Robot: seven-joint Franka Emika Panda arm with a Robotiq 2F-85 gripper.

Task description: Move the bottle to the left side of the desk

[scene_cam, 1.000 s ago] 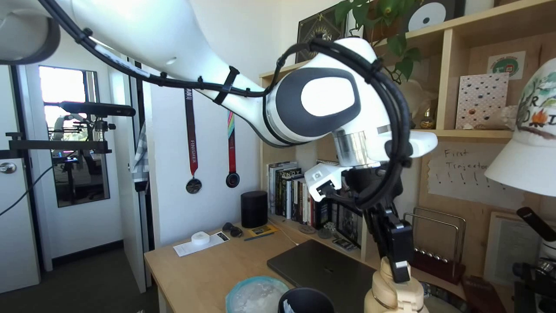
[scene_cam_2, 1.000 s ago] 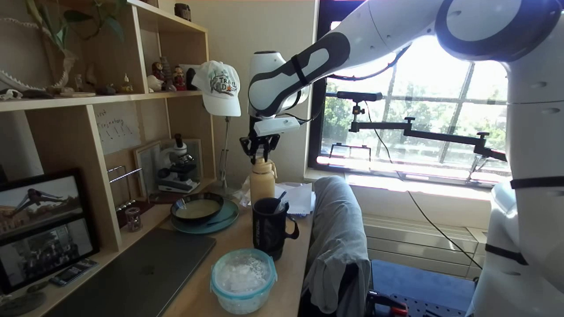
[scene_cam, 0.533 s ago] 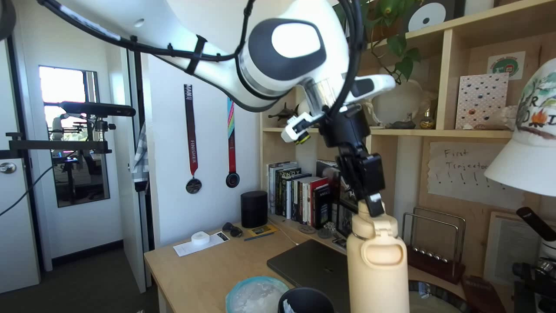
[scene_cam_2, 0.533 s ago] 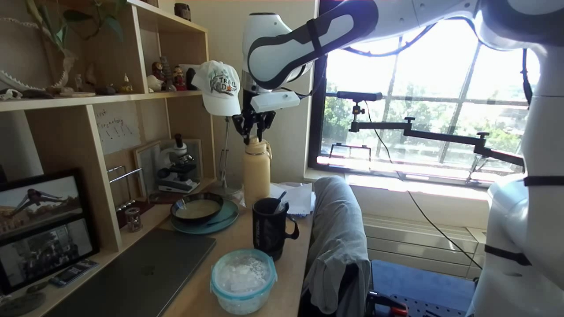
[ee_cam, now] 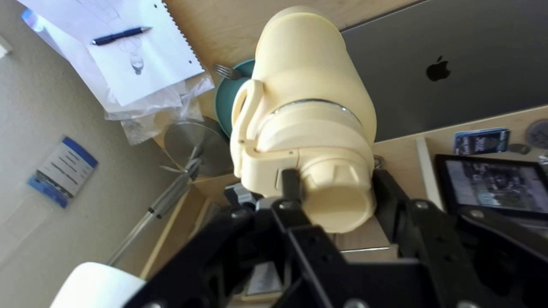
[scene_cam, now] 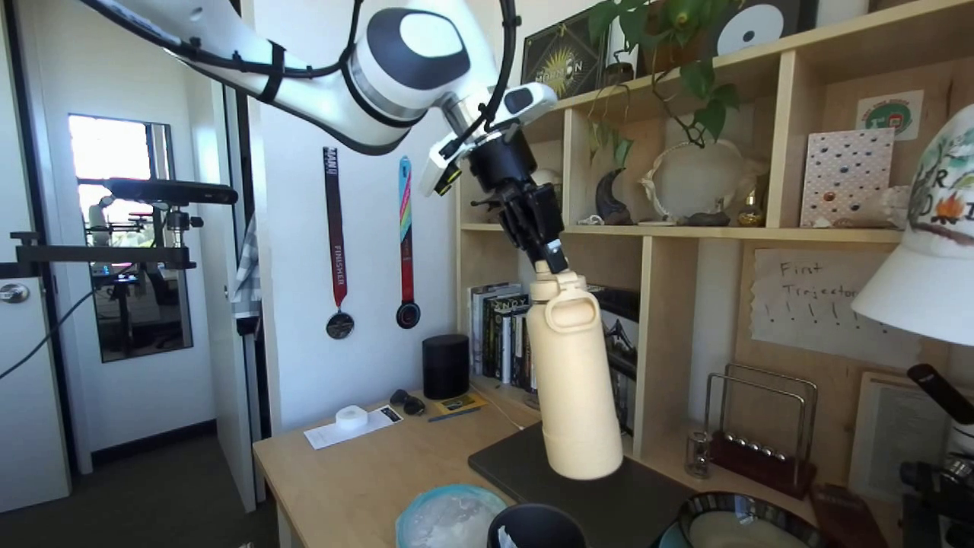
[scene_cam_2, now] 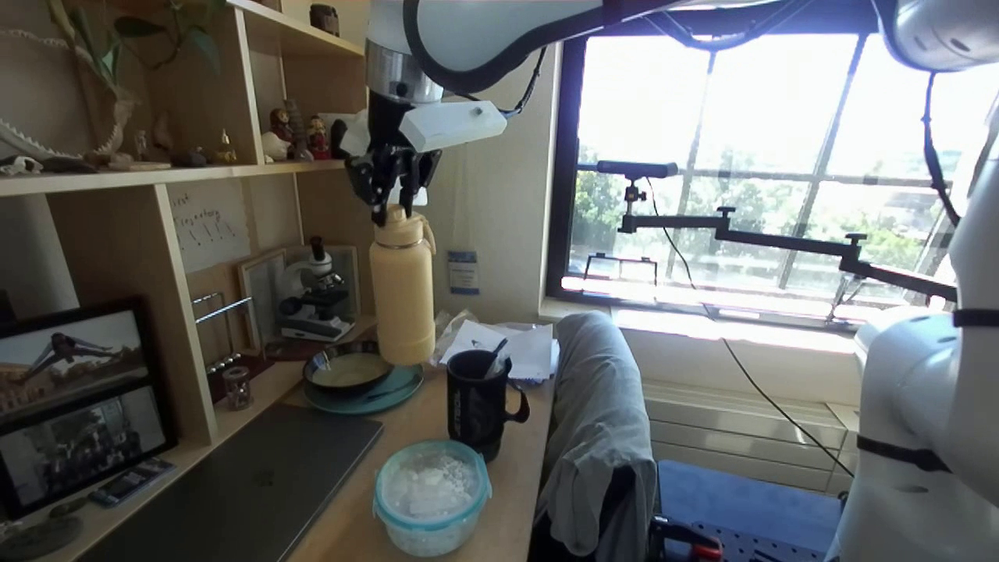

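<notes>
The tall cream-coloured cylindrical bottle (scene_cam_2: 403,300) hangs directly beneath the black two-fingered gripper (ee_cam: 335,184), which pinches the cap between its fingers; the base is clear of the light tan wooden desk (scene_cam: 358,479). In an exterior view the bottle is right of centre and tilted, base toward the right of the frame, with the flat dark-grey laptop (scene_cam: 506,460) below and behind it. In both exterior views a round clear tub (scene_cam_2: 425,538) with a turquoise rim and a black handled mug (scene_cam_2: 471,410) occupy the lower middle of the frame; whether they touch cannot be judged. A dark-rimmed bowl (scene_cam_2: 343,389) sits on a teal plate (scene_cam_2: 359,406), its right side partly hidden behind the bottle. Left of the bottle, below mid-frame, are a black cylinder (scene_cam: 446,365), dark sunglasses (scene_cam: 413,406) and a white round roll (scene_cam: 351,417).
</notes>
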